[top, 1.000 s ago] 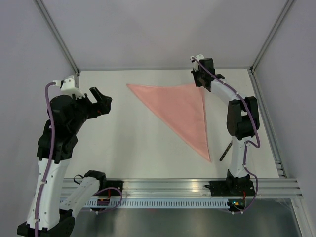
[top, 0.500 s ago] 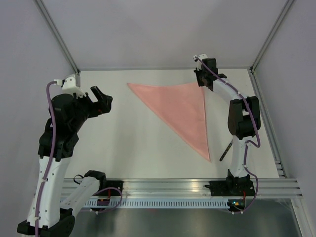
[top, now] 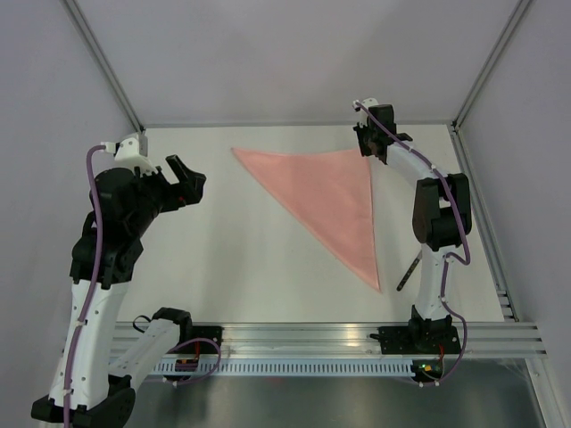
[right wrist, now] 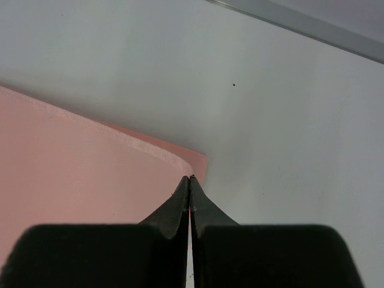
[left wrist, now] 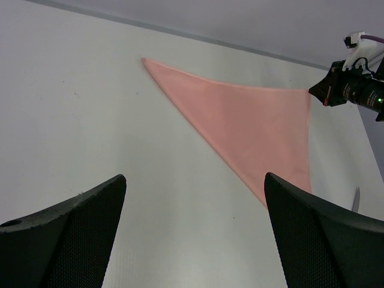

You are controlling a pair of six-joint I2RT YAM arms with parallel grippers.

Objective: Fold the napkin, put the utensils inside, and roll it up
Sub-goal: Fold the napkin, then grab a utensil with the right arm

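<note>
The salmon-pink napkin (top: pixel 335 201) lies folded into a triangle on the white table, one corner far left, one far right, one near. It also shows in the left wrist view (left wrist: pixel 252 123). My right gripper (top: pixel 367 146) is at the far right corner. In the right wrist view its fingertips (right wrist: pixel 190 178) are pressed together at the top layer's corner (right wrist: pixel 180 162), and the lower layer pokes out just beyond. My left gripper (top: pixel 186 182) is open and empty, raised left of the napkin (left wrist: pixel 195 183). The knife (top: pixel 408 271) lies near the right arm, partly hidden.
The table's back wall and metal frame posts (top: pixel 473 98) stand just behind the right gripper. The right arm's elbow (top: pixel 437 214) hangs over the table's right side. A rail (top: pixel 312 339) runs along the near edge.
The right gripper has shifted slightly right and toward the back at the napkin's corner. The left arm has moved slightly. The napkin looks unchanged.
</note>
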